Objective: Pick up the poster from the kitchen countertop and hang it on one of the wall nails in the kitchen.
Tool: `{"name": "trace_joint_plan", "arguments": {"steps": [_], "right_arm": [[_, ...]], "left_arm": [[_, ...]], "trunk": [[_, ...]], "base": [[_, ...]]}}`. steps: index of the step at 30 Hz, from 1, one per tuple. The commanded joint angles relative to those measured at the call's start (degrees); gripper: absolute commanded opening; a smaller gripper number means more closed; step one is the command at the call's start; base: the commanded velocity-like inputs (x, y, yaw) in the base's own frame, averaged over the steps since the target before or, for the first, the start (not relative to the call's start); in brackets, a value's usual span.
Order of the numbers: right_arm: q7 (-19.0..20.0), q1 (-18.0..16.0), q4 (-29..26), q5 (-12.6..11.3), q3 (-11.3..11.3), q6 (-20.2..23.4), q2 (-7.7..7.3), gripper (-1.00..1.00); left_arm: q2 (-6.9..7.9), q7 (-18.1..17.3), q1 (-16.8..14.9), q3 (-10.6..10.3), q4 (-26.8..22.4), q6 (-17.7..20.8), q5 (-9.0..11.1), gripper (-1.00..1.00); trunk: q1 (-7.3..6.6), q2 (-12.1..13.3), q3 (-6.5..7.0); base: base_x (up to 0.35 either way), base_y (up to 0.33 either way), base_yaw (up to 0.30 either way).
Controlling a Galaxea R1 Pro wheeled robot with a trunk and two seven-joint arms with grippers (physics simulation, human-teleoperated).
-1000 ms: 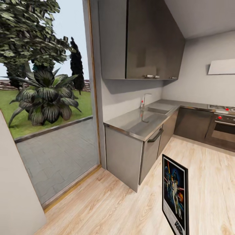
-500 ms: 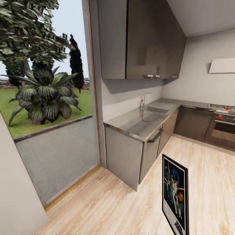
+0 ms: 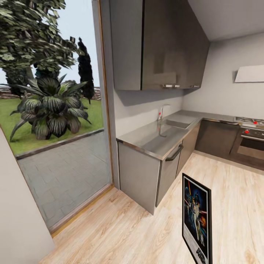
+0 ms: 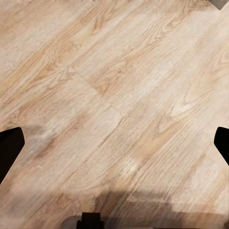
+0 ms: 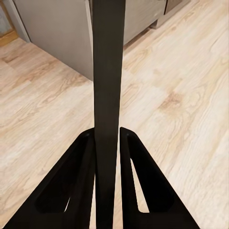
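Two black fingers (image 5: pixel 86 176) of the right gripper (image 5: pixel 107 143) are closed on the poster (image 5: pixel 109 67), which that wrist camera sees edge-on as a dark vertical strip running straight out from between the pads. The grip sits on one long side of the frame, so the poster's long axis crosses the line of the fingers rather than continuing it. In the head view the poster (image 3: pixel 196 219) stands upright low at the right, its printed face turned toward the camera, its long axis vertical, over the wood floor (image 3: pixel 121 231) and clear of the countertop (image 3: pixel 157 137). The left gripper (image 4: pixel 114 143) is spread wide: its fingertips (image 4: pixel 9 148) appear at opposite margins of its wrist view with bare floor between them, holding nothing. The pick-up therefore appears complete; the remaining step is judged to be travel to a wall and hanging. No nail can be made out on the wall (image 3: pixel 220 80) beyond the countertop or on the strip of wall beside the cabinets (image 3: pixel 161 44); the target has yet to be located. The right arm alone carries the load, so the coming move depends on keeping the poster's long axis vertical and its back turned toward the chosen wall. With the grip on one long side only, the frame may swing or twist during base motion.
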Motion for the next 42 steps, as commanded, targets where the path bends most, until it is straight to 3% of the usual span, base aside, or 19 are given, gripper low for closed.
{"name": "trace_joint_plan", "arguments": {"steps": [1,42], "right_arm": [[0.6,0.0,-0.1,-0.7,-0.1,0.0,0.01,-1.0],[0.6,0.0,0.0,-0.6,-0.1,0.0,0.01,-1.0]], "left_arm": [[-0.02,-0.4,0.0,0.2,-0.1,0.0,0.0,1.0],[-0.02,-0.4,0.0,0.2,-0.1,0.0,0.0,1.0]], "trunk": [[-0.22,0.4,0.14],[-9.22,16.8,7.5]], "base": [[0.0,0.0,0.0],[0.0,0.0,0.0]]}}
